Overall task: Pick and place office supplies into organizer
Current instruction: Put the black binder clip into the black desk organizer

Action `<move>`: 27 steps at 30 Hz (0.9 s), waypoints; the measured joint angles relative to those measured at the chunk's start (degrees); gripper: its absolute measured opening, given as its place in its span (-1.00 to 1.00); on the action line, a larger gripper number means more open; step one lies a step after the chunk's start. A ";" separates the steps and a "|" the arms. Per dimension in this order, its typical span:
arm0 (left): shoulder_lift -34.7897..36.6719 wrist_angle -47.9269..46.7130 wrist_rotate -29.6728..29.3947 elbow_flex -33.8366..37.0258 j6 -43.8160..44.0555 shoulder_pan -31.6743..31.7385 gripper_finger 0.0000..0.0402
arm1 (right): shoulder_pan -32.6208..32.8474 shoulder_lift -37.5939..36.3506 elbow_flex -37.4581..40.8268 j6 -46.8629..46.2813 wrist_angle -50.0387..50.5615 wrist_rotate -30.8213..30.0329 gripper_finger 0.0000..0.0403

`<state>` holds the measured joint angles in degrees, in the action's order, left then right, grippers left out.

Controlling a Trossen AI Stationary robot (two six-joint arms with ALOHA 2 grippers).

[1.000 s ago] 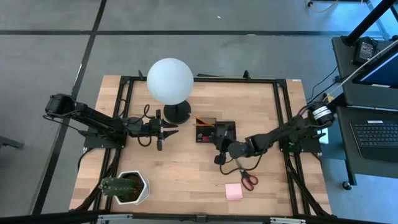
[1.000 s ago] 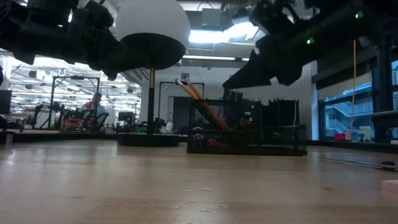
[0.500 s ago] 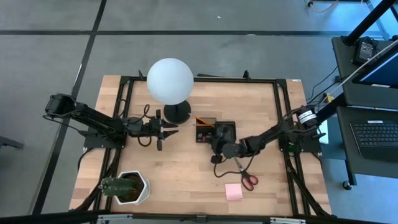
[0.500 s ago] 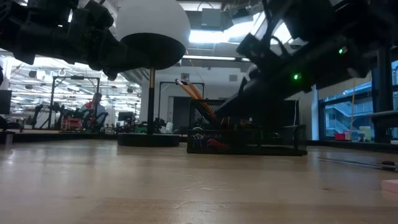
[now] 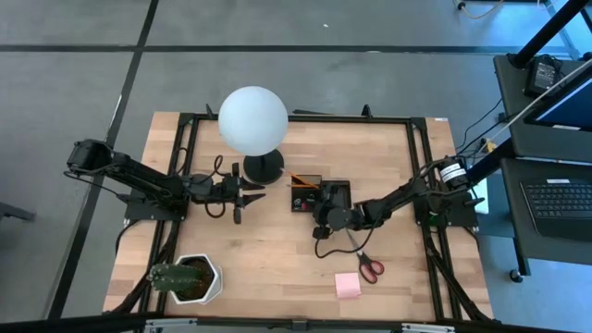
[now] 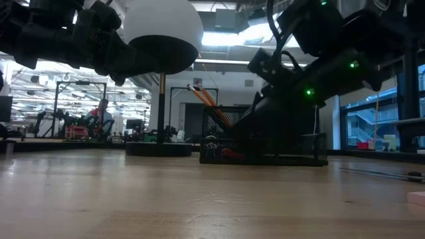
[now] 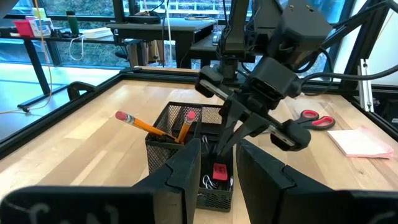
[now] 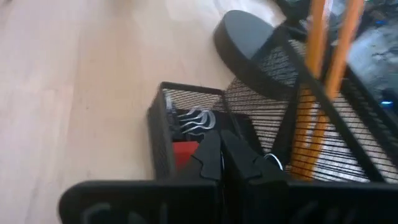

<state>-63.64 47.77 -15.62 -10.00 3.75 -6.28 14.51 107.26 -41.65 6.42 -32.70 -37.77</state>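
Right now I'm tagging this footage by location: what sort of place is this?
Likely a robotics lab: the wooden table sits on bare grey flooring, a laptop workstation stands beside it, and more benches and equipment fill the room behind.

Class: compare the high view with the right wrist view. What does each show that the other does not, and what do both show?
Only the high view shows the scissors, the sticky-note pad, the plant, the lamp globe and the waiting left gripper beside the lamp. Only the right wrist view shows up close the binder clips and the red block inside the organizer. Both show the organizer, the orange pencils, the lamp base and the right gripper at the organizer, fingers together.
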 joint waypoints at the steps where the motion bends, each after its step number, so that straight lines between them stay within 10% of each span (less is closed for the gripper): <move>1: 0.00 -0.01 0.00 0.01 0.00 0.02 -0.51 | -0.14 0.00 0.00 -0.11 0.19 1.06 -1.00; 27: 0.00 -0.01 0.00 0.00 0.01 0.00 -0.51 | -1.21 0.00 0.00 -0.33 1.59 2.07 -0.85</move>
<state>-63.64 47.77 -15.62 -10.00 3.76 -6.28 13.30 107.26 -41.65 6.09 -31.11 -35.70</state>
